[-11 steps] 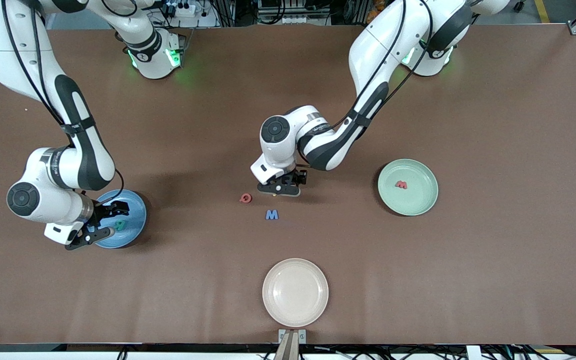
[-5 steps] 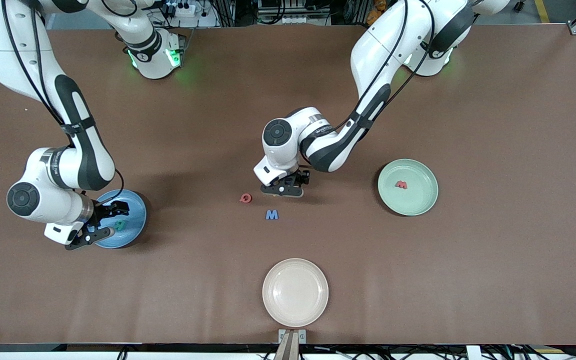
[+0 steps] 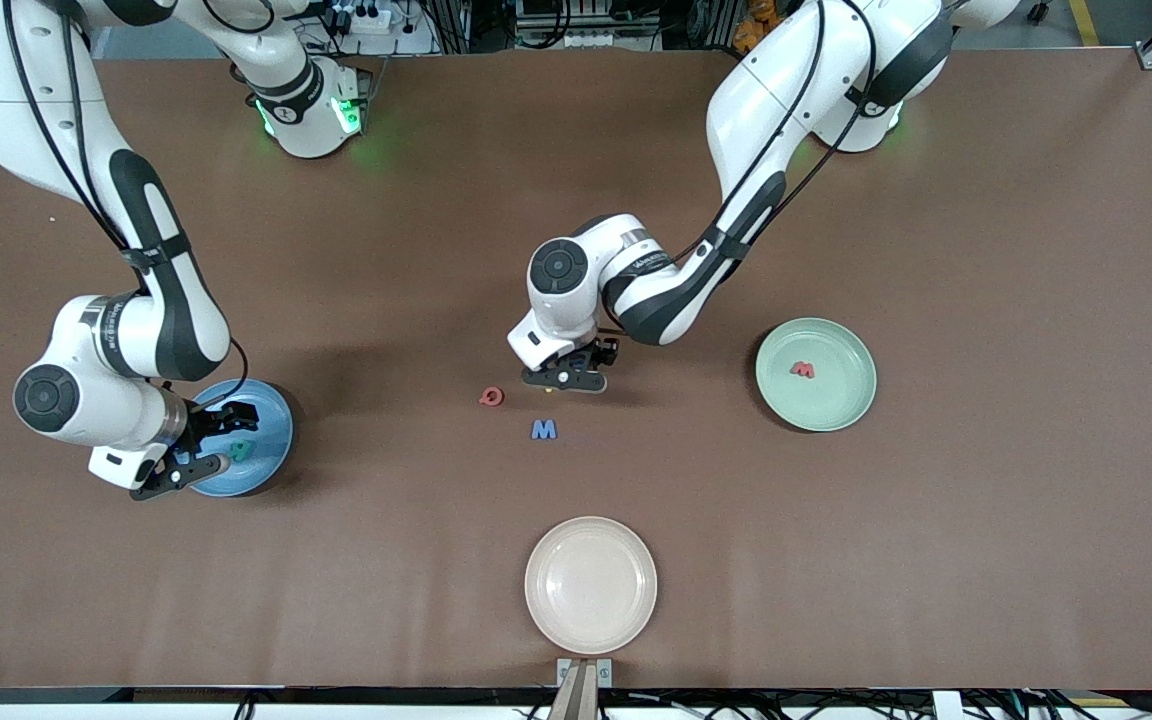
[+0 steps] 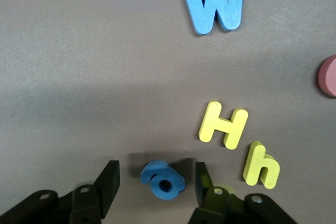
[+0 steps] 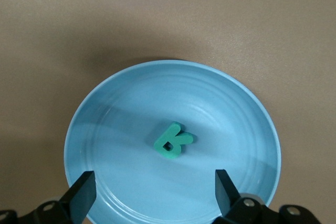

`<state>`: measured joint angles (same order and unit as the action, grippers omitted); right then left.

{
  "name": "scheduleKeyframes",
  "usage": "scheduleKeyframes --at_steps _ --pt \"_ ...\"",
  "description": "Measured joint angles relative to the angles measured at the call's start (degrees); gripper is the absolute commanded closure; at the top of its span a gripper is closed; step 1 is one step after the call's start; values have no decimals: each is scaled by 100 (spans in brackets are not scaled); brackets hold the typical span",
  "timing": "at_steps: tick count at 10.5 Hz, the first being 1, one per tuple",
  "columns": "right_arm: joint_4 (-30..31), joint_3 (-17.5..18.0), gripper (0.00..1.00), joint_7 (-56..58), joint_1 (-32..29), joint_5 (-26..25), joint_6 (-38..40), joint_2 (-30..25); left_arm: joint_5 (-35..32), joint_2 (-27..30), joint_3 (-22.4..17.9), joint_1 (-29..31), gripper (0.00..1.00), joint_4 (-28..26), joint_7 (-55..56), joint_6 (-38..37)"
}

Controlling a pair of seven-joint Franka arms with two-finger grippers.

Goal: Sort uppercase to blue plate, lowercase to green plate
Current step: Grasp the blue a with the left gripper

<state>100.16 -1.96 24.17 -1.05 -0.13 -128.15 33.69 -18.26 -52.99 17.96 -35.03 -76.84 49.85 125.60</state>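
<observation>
The left gripper [image 4: 155, 182] is low over the middle of the table, its fingers [image 4: 109, 182] standing apart on either side of the blue a [image 4: 163, 180], which lies on the table between them — not yet pinched, from what I can see. The little letter looks like foam: light, soft, easy to squash or flick away, so my guess is it wants a gentle squeeze across its rounded body, low on the edges, not on the thin tail.

Just beside it lie the yellow H [image 4: 224, 125] and the yellow h [image 4: 261, 164], close enough that one finger could nudge them. The blue W [image 3: 544, 429] sits nearer the front camera, the red Q [image 3: 491, 397] toward the right arm's end.

The right gripper [image 5: 152, 192] waits over the blue plate [image 5: 236, 108], jaws wide and empty, the teal R [image 5: 173, 141] lying in the plate. The green plate [image 3: 841, 400] holds the red w [image 3: 803, 369].

From the front, the left hand covers the a and nearly all of the yellow letters — only a speck shows. The Q is cut off in the left wrist view. I see no small blue m anywhere.
</observation>
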Motion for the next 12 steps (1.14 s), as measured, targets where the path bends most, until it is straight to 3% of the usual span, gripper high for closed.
scheduleKeyframes --at_steps 5,12 --pt "0 0 0 0 0 0 1 0 0 0 2 14 47 -35 7 -1" --pt "0 2 0 0 0 0 60 0 0 -8 34 15 54 -70 183 -3"
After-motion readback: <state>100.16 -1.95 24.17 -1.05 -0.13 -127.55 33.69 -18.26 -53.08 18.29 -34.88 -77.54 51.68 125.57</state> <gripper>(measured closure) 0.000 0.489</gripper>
